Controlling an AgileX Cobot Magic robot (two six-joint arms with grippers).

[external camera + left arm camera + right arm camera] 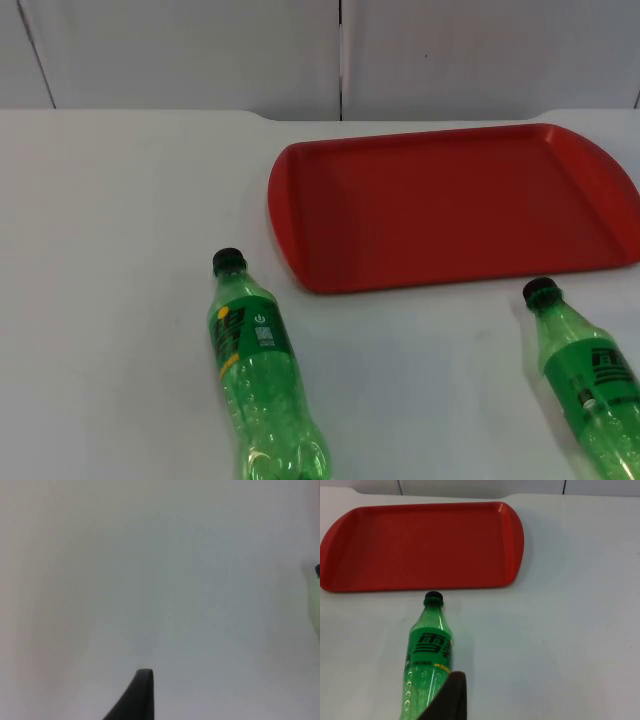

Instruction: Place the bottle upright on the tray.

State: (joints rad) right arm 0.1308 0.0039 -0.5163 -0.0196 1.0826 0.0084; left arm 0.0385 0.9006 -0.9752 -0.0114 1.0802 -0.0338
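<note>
Two green plastic bottles with black caps lie on their sides on the white table. The left bottle [255, 370] lies in front of the red tray's [450, 200] left corner, cap toward the tray. The right bottle [590, 385] lies near the front right, cap just short of the tray's front rim. My right gripper [451, 697] hovers over the base end of the right bottle [427, 650], with the empty tray [420, 545] beyond it. My left gripper [142, 692] hangs above bare table, and a sliver of green bottle [316, 595] sits off to its side.
The grey partition wall [340, 50] closes off the table behind the tray. Bare white table top [110, 220] stretches left of the tray and the left bottle.
</note>
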